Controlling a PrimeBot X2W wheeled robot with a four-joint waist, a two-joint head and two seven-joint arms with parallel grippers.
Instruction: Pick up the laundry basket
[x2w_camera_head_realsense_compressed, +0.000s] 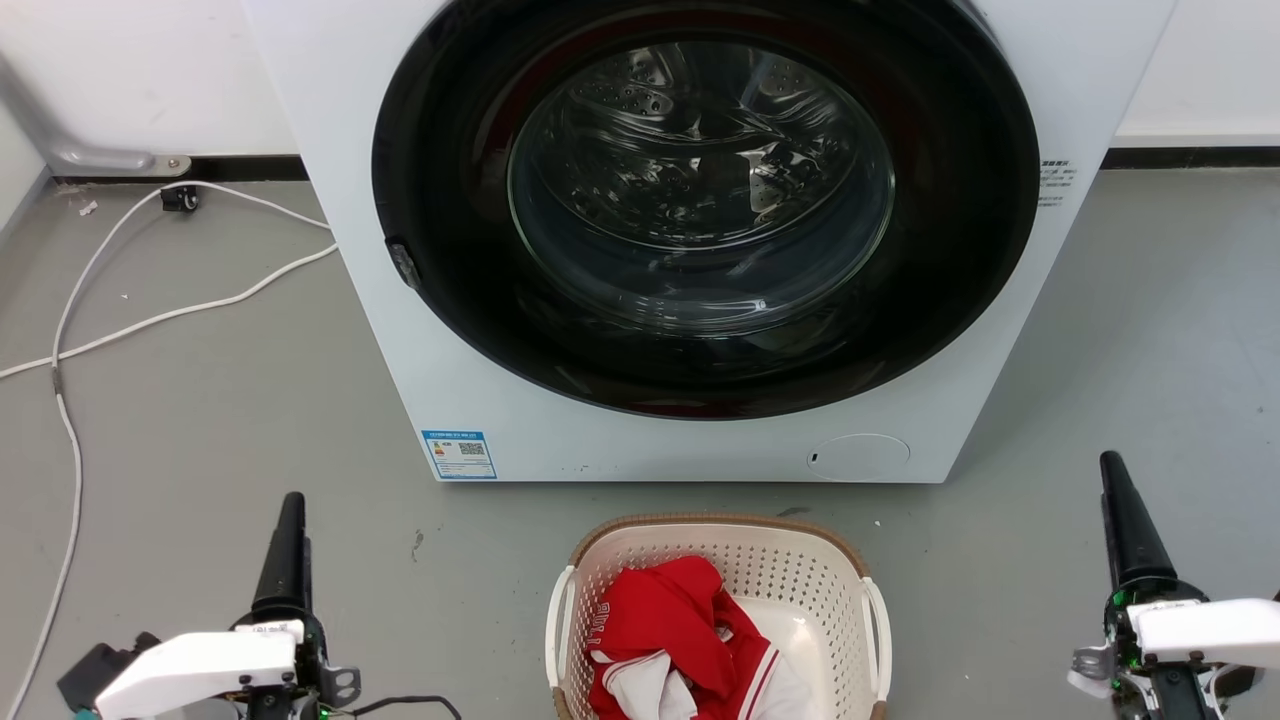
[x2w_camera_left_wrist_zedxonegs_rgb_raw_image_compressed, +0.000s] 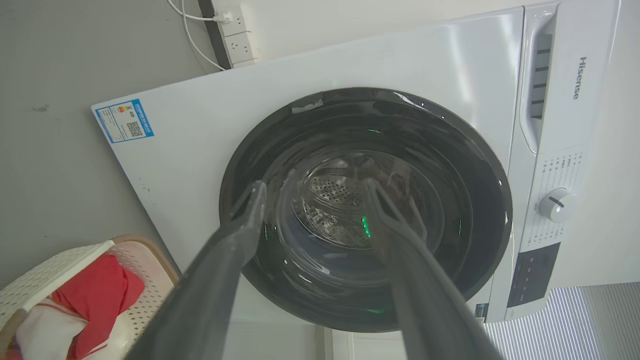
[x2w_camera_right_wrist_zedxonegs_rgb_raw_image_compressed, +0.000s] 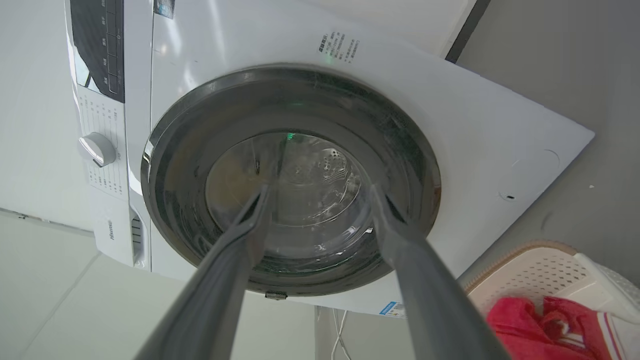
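Observation:
The laundry basket (x2w_camera_head_realsense_compressed: 800, 570) is cream with perforated walls, a brown rim and white side handles. It stands on the grey floor at the bottom centre of the head view, just in front of the washing machine, and holds red and white clothes (x2w_camera_head_realsense_compressed: 670, 620). My left gripper (x2w_camera_head_realsense_compressed: 290, 510) hovers to the basket's left, and my right gripper (x2w_camera_head_realsense_compressed: 1115, 480) to its right, both well apart from it. In the wrist views the left gripper (x2w_camera_left_wrist_zedxonegs_rgb_raw_image_compressed: 315, 187) and the right gripper (x2w_camera_right_wrist_zedxonegs_rgb_raw_image_compressed: 319, 192) are open and empty. A corner of the basket (x2w_camera_left_wrist_zedxonegs_rgb_raw_image_compressed: 150, 255) (x2w_camera_right_wrist_zedxonegs_rgb_raw_image_compressed: 545, 265) shows low in each wrist view.
A white front-loading washing machine (x2w_camera_head_realsense_compressed: 380, 330) with a shut round glass door (x2w_camera_head_realsense_compressed: 700, 190) stands directly behind the basket. White cables (x2w_camera_head_realsense_compressed: 70, 440) trail over the floor at the left. Bare grey floor lies on both sides of the basket.

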